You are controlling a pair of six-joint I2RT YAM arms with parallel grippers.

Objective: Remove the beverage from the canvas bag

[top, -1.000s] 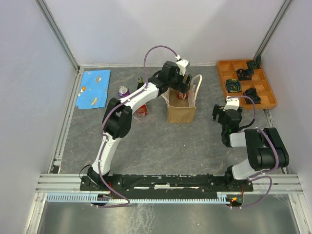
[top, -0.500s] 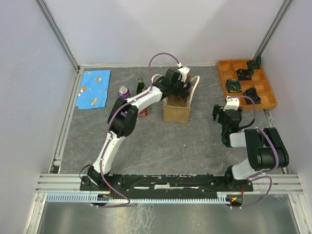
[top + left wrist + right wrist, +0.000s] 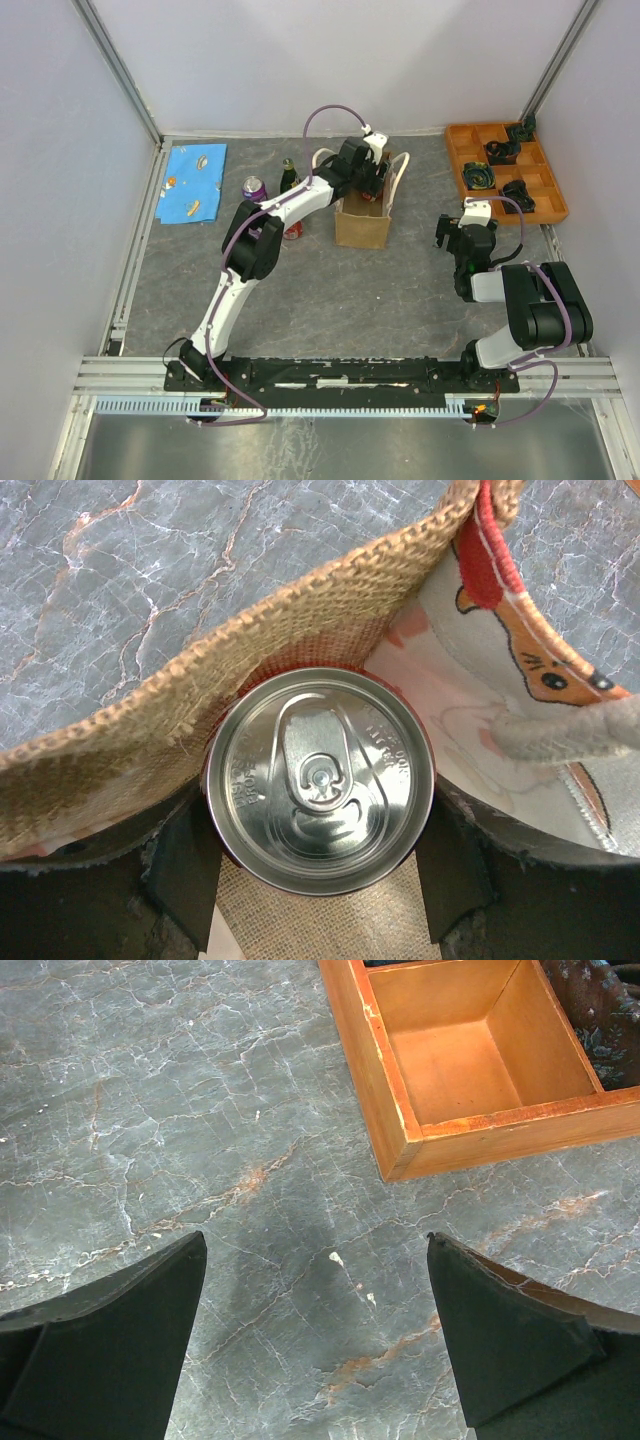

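Grey marbled tabletop [image 3: 330,290] carries everything; the orange compartment tray [image 3: 455,160] fills its far right corner with dark items in several cells, and a blue printed cloth [image 3: 193,183] lies flat in the far left corner; the canvas bag [image 3: 362,225] stands upright near the middle of the far edge, mouth up, with a white rope handle [image 3: 405,170] looping off its right side; left of it, along the far edge, stand a dark bottle [image 3: 289,176], a purple can [image 3: 254,188] and a red can [image 3: 292,230] half hidden under the left arm; the left gripper [image 3: 375,180] reaches down into the bag's mouth; in its wrist view the beverage can [image 3: 318,778] sits upright inside the bag, silver top and tab showing, the pincer closed to the can's width with a dark finger [image 3: 180,865] against each side; the woven bag wall [image 3: 150,730] bulges against the can, and a rope crosses beside it; the right gripper [image 3: 320,1330] hangs spread wide and holding nothing over bare table near the right edge, just short of the tray's near corner [image 3: 400,1150].
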